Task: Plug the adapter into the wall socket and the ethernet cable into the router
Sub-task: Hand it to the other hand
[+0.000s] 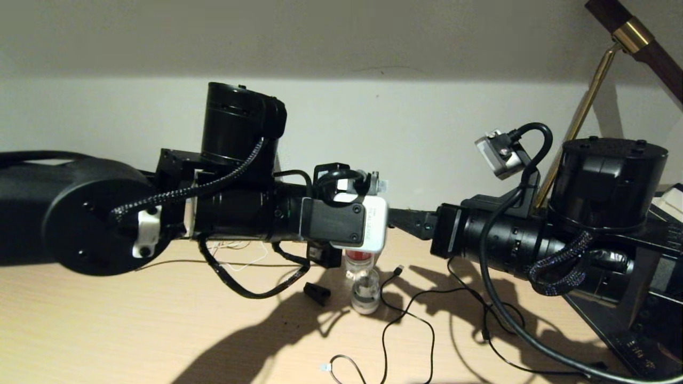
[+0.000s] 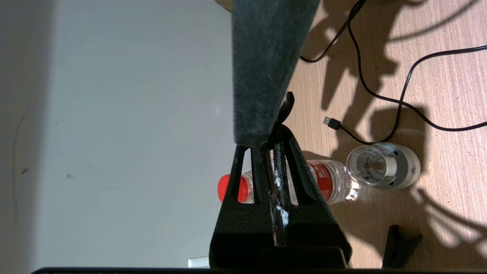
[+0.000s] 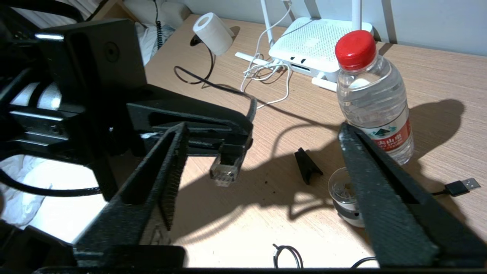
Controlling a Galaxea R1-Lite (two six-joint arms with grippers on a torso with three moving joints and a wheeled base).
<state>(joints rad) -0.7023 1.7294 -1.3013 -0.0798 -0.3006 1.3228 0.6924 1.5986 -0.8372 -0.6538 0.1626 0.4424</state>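
My left gripper (image 3: 234,139) is shut on the ethernet cable (image 3: 226,167) just behind its clear clip plug, which hangs tilted above the desk. In the left wrist view the left gripper's (image 2: 276,142) fingers are pressed together on a thin dark strip. My right gripper (image 3: 262,127) stands wide open around the plug, one finger on each side, touching nothing. The white router (image 3: 312,42) with stick antennas lies at the back of the desk near the wall, with a thin white cord (image 3: 262,68) bunched at its front. The adapter and the wall socket are out of view. In the head view both arms meet mid-desk.
A water bottle (image 3: 373,95) with a red cap stands beside the right finger. A small round clear-topped device (image 3: 342,192), a black clip (image 3: 306,165) and a USB plug (image 3: 462,186) lie on the desk (image 1: 106,330). A brass lamp arm (image 1: 592,85) stands at the right.
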